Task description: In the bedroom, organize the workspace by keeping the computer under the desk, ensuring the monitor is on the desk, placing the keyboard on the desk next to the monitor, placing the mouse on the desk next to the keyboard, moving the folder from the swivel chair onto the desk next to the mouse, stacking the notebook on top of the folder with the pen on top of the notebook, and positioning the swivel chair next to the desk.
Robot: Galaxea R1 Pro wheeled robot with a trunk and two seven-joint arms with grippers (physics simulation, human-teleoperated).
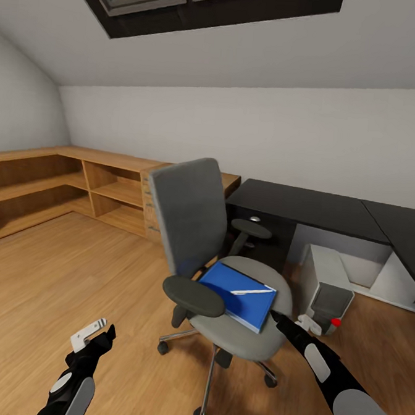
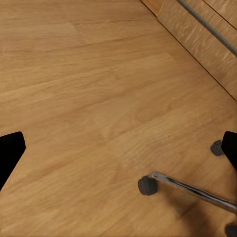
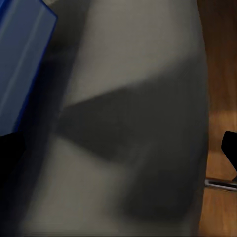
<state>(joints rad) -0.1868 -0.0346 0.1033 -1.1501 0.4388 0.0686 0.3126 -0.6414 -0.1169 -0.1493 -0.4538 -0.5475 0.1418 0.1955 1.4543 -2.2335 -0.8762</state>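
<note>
Flat bright-blue rectangular folder [image 1: 242,293] lies on the seat of the grey upholstered swivel chair [image 1: 191,222], roughly frame centre in head view, rotated so one corner points toward 5 o'clock. Thin pale edge runs along its near side. In the right wrist view the blue folder edge [image 3: 22,64] sits over the grey seat cushion.

On the folder: a thin pale white pen [image 1: 252,291], lying near-horizontal, touching the cover. Can't tell a separate notebook apart from the folder.

Chair: tall grey back, black armrests, chrome five-star base on castors; chrome leg and a black castor [image 2: 147,185] show over the wood floor in the left wrist view.

Right gripper [image 1: 278,317] sits at 4 o'clock from the folder, tip at the seat edge right by the folder's corner; can't tell whether the fingers are spread or closed. Left gripper [image 1: 93,336] hangs at 8 o'clock, well apart from the chair, over bare floor, fingers spread.

Glossy black L-shaped desk [image 1: 306,208] stands behind the chair at 1–3 o'clock. Small light-grey tower computer [image 1: 327,287] stands on the floor under it. Light wooden shelving unit [image 1: 66,188] runs along the wall at 9–10 o'clock.
</note>
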